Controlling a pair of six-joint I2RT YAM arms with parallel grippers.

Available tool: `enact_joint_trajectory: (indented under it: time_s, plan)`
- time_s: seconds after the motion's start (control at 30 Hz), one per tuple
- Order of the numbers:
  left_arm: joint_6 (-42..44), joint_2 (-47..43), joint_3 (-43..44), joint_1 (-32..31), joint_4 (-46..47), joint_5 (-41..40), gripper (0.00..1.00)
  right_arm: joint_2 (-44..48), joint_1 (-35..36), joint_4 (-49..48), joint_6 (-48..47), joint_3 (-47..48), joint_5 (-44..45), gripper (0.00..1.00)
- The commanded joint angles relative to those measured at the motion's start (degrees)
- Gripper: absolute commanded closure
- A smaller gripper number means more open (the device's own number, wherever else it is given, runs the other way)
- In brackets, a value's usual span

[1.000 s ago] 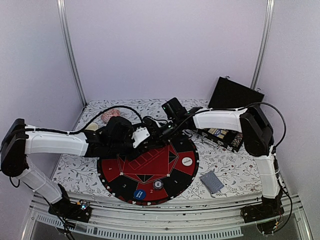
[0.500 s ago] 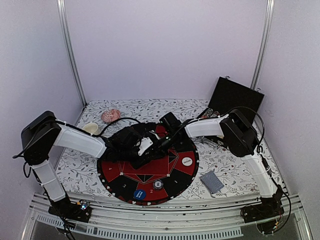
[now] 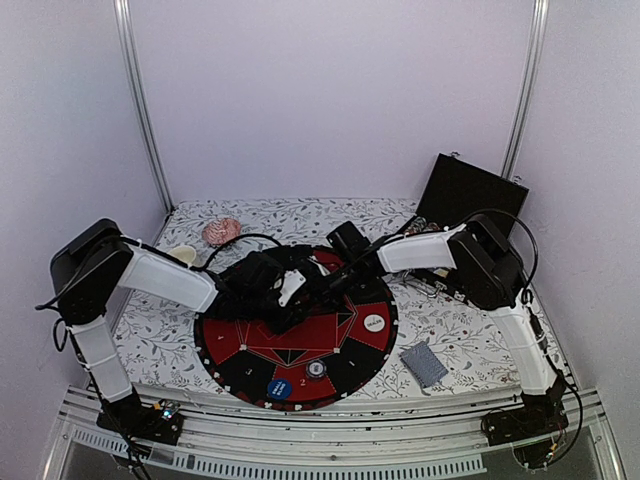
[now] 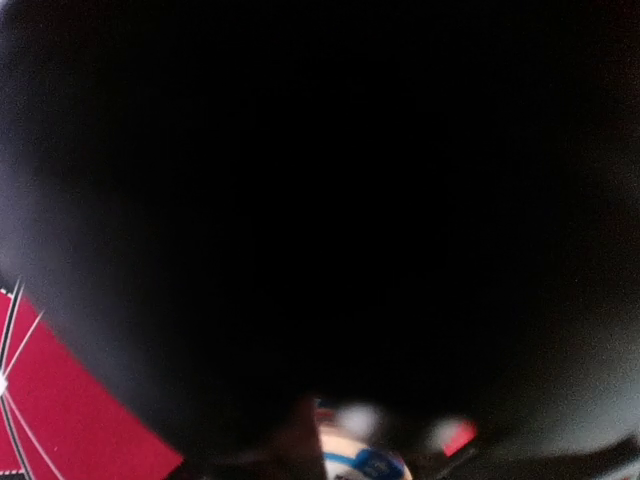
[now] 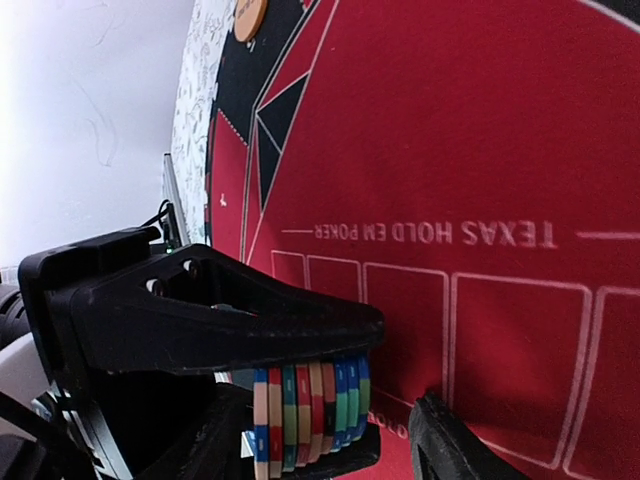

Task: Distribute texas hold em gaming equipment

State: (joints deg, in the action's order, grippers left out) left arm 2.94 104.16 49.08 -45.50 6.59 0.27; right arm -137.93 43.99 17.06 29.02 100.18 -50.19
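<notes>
Item: stack of striped poker chips (image 5: 310,405), held edge-on as a row over the round poker mat (image 3: 340,335), near its 11 o'clock sector beside the printed card boxes. Holder: left end effector (image 5: 367,388), pinching the row by the chips' rims as I read the right wrist view. My left wrist view is almost wholly dark, so I cannot check that hold from its own side. Adjacent: right end effector (image 3: 322,285), just beside the left one. Both of its fingers show, spread apart on either side of the row. Also on the mat: white disc (image 3: 374,322) at 3 o'clock, blue disc (image 3: 280,388) at 7 o'clock. Off the mat at 4 o'clock: grey cloth pouch. Hazards, in my judgement: a row squeezed by the rims may buckle and scatter chips rolling across the worktop. The two end effectors work so close that a careless move could knock the stack loose.
</notes>
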Motion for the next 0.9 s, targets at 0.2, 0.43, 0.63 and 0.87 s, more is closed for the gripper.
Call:
enact_joint_trajectory:
  time_s: [0.2, 0.43, 0.63, 0.87]
  plan:
    - [-2.5, 3.4, 0.8, 2.3, -6.3, -1.1, 1.0, 9.8, -4.0, 2.3, -2.7, -6.6, 4.5, 0.36]
    - [-5.9, 2.5, 1.6, 4.6, -9.3, -2.2, 1.0, 15.8, -6.5, 5.7, -5.3, -9.2, 8.8, 0.37]
    - [-15.9, -1.0, -2.0, 9.7, -10.2, -12.1, 1.0, 22.3, -7.2, 10.2, -9.9, -10.2, 12.8, 0.36]
    - [-19.8, 0.3, -2.5, 15.1, -6.4, -18.7, 1.0, 28.1, -7.7, 13.7, -13.6, -11.7, 15.9, 0.36]
